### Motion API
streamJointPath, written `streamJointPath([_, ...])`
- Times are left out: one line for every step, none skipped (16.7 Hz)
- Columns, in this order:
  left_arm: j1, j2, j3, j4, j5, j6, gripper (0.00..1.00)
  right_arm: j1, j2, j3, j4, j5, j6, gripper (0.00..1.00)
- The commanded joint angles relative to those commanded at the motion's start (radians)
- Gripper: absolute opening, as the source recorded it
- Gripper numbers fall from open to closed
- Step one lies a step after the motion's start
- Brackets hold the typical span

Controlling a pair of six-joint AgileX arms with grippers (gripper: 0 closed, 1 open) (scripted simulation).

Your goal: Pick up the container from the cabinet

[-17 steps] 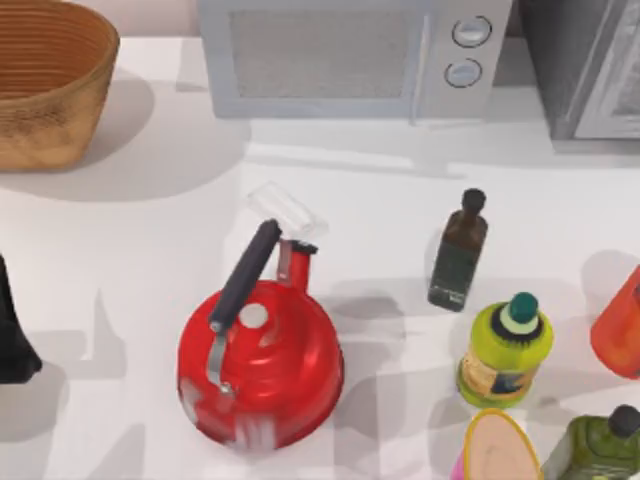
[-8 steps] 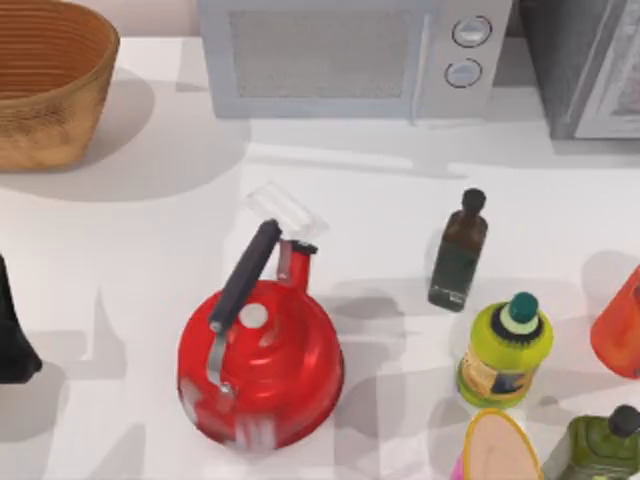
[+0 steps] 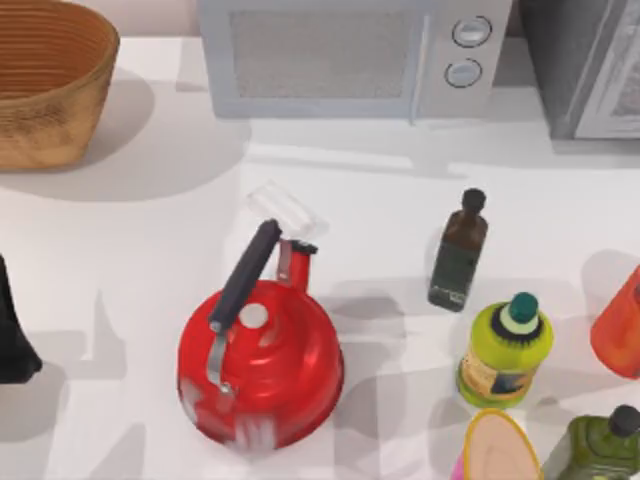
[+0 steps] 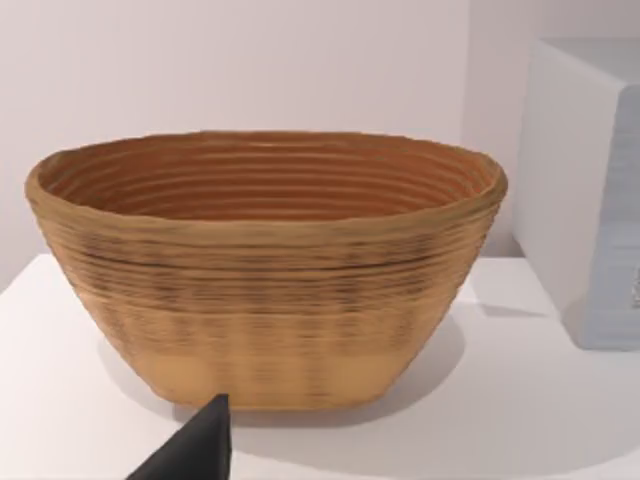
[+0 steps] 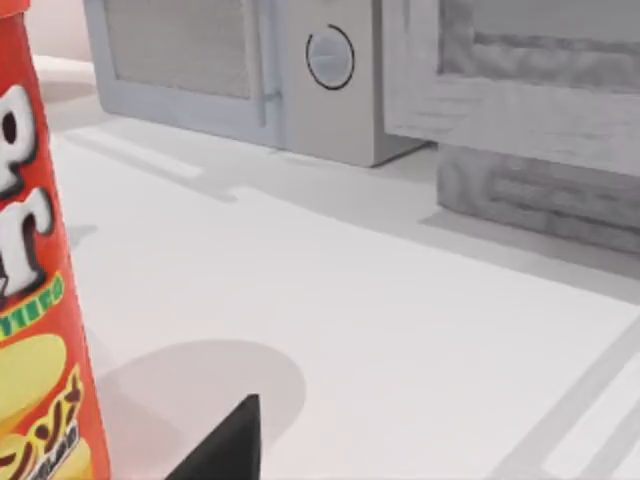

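1. The white table carries everything seen from above.
2. A grey microwave is set at the far edge of the table, in the middle.
3. A grey cabinet is placed just beside the microwave, at the far right corner. In the right wrist view its front is seen open.
4. A woven basket is set at the far left corner. It is seen close and upright in the left wrist view.
5. A red kettle with a dark handle is placed near the front, left of the middle.
6. An orange can is cut by the right edge of the top view. In the right wrist view it is very near to the camera.
7. A yellow-green bottle stands left of the can, and a dark bottle stands just behind it, both upright.
8. The container, small and clear, is found on the table just behind the kettle's spout, well apart from the cabinet.
9. The left arm is seen at the left edge. The left gripper is pointed at the basket; nothing is seen held, and how far open it is cannot be told.
10. The right gripper is held low beside the can; its opening cannot be told either.
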Motion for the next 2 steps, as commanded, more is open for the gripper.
streamJointPath([0.000,0.000,0.000,0.000,0.000,0.000,1.00,0.000,0.000,0.000,0.000,0.000,0.000,1.00])
streamJointPath([0.000,0.000,0.000,0.000,0.000,0.000,1.00,0.000,0.000,0.000,0.000,0.000,0.000,1.00])
